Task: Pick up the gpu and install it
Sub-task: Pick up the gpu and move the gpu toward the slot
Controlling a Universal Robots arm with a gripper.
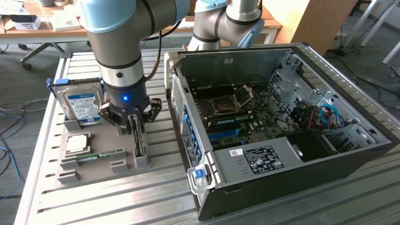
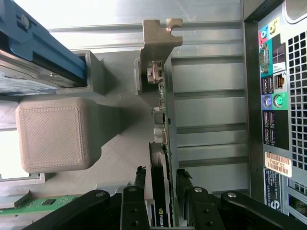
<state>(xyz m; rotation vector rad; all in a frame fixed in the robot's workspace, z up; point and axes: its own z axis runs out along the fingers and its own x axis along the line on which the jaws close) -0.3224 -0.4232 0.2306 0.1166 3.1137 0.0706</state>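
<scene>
Slatted metal table (image 1: 125, 199) carries a grey fixture (image 1: 103, 140) beside the open computer case (image 1: 281, 183). We see the gpu (image 1: 140, 145) standing on edge in the fixture's slot, its long axis parallel to the case's rear panel. The gripper (image 1: 133, 123) straddles it, jaws apart. Our wrist view adds the card's metal bracket (image 2: 160, 38).

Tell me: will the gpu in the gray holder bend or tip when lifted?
Likely stiff: the gpu is a board with a metal bracket. Thin, so probably light. It stands on edge in the gray holder, so a sideways nudge may tip it.
</scene>
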